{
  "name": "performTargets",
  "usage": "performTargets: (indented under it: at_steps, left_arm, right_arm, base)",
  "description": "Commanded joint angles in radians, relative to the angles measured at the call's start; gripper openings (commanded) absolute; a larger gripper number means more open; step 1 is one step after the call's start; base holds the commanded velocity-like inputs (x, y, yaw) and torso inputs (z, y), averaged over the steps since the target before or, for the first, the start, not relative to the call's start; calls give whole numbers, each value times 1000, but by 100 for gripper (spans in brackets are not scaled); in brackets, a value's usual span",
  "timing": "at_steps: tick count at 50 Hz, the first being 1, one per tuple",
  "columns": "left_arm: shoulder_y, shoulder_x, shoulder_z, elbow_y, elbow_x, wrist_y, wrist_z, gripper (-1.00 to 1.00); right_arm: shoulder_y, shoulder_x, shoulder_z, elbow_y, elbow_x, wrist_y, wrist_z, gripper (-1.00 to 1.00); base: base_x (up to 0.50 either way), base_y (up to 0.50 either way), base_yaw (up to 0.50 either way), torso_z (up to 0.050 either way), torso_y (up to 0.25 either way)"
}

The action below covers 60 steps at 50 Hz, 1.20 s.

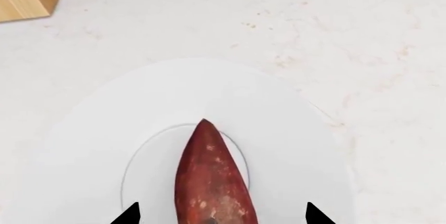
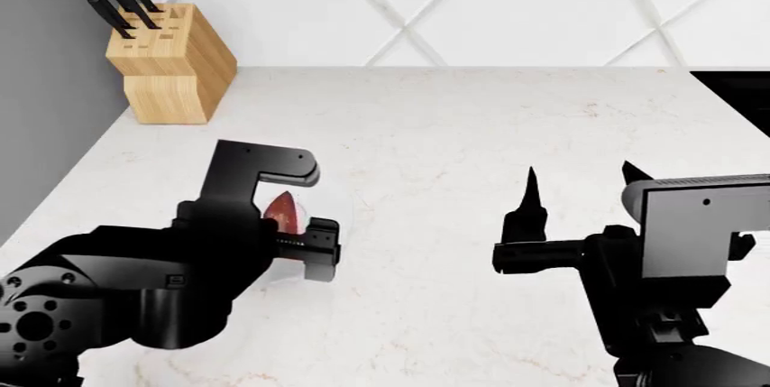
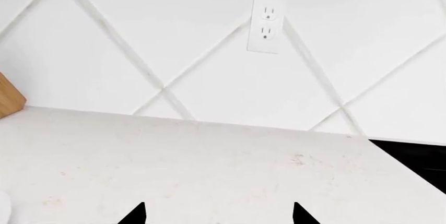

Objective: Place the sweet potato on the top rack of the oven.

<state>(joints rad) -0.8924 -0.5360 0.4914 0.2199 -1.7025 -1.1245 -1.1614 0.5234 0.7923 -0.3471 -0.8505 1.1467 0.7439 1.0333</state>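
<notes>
The sweet potato (image 1: 211, 177), reddish-brown with a pointed end, lies on a white plate (image 1: 293, 145) on the pale counter. My left gripper (image 1: 223, 214) is open just above it, one black fingertip on each side of the tuber and neither touching it. In the head view the sweet potato (image 2: 284, 210) shows as a small red patch under the left gripper (image 2: 298, 229), which hides most of the plate. My right gripper (image 2: 580, 179) is open and empty above bare counter to the right; it also shows in the right wrist view (image 3: 218, 214). The oven is out of view.
A wooden knife block (image 2: 169, 62) with black-handled knives stands at the counter's back left, against a grey side wall. A white tiled wall with an outlet (image 3: 267, 21) runs behind the counter. A black surface (image 2: 737, 89) starts at the counter's right end.
</notes>
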Motion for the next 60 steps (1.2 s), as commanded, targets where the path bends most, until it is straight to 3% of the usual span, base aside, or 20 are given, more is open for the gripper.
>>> performTargets:
  at_steps: [1, 38, 39, 60]
  left_arm:
    - [2, 5, 11, -15, 23, 7, 26, 100]
    - [18, -4, 27, -10, 13, 23, 30, 100]
    - [18, -7, 25, -8, 18, 26, 25, -100]
    - [-11, -10, 38, 8, 3, 18, 10, -100]
  right_arm:
    - [-7, -2, -5, 10, -14, -8, -10, 100]
    - [-2, 1, -9, 5, -10, -12, -4, 100]
    - [-5, 2, -7, 7, -9, -15, -4, 100]
    - [-6, 8, -3, 2, -4, -22, -1, 100]
  base:
    - [0, 0, 0, 0, 0]
    - [0, 0, 0, 0, 0]
    - [0, 0, 0, 0, 0]
    - [0, 0, 0, 0, 0]
